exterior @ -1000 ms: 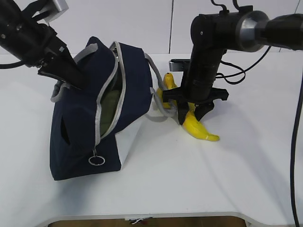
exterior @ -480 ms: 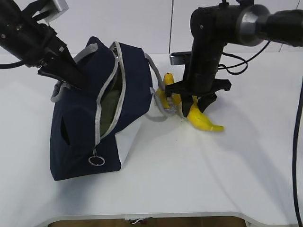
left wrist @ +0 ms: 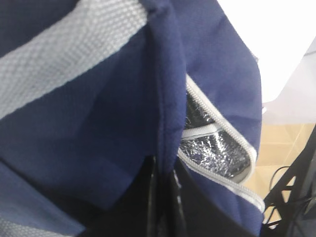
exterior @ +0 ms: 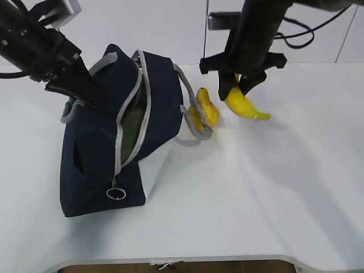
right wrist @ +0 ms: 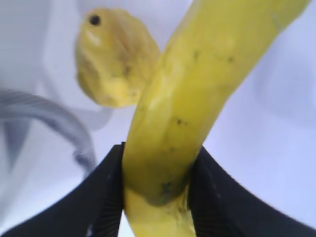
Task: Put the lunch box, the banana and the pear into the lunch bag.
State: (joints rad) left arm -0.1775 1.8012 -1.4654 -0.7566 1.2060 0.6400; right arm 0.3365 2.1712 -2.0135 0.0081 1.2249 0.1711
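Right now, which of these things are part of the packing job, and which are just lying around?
Part of the job:
- lunch bag, held open by the left gripper
- banana, lifted by the right gripper
- pear, on the table beside the bag
- greenish shape inside the bag, probably the lunch box

Lying around:
- nothing that I can see

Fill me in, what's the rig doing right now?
It's packing a lunch bag. The left hand is shut on the navy fabric at the bag's top edge, with the zipper open. The right hand is clamped on the banana, which hangs clear of the table. The pear lies on the table beside the bag's grey handle. Something pale green shows inside the bag, probably the lunch box, though I can't confirm it.
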